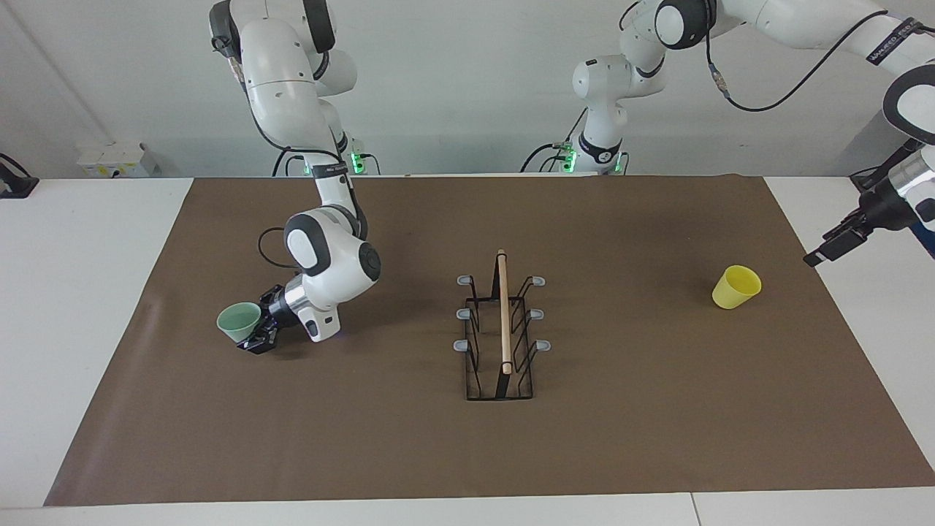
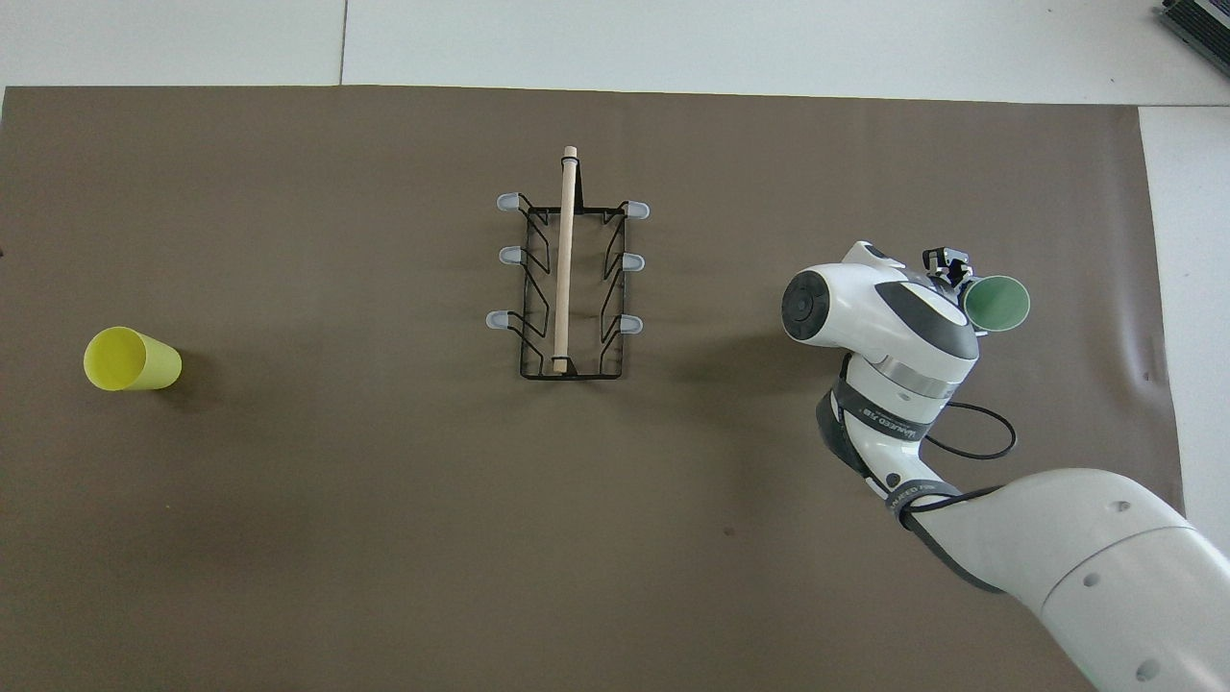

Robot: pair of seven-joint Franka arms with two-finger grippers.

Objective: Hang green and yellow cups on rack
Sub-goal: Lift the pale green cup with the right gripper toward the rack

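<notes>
The pale green cup (image 1: 239,321) (image 2: 996,303) is at the right arm's end of the mat, tilted with its mouth up. My right gripper (image 1: 256,334) (image 2: 961,284) is shut on its wall from the side toward the rack. The black wire rack (image 1: 502,330) (image 2: 567,279), with its wooden rod on top, stands mid-mat with bare prongs. Mouth up, the yellow cup (image 1: 736,286) (image 2: 132,359) stands alone toward the left arm's end. My left gripper (image 1: 833,245) hangs open and holding nothing over the white table just off the mat's edge, out of the overhead view.
A brown mat (image 1: 628,438) covers most of the white table (image 1: 73,292). A black cable (image 2: 990,437) loops beside the right arm's wrist. A small white box (image 1: 117,157) sits at the table's corner past the right arm's base.
</notes>
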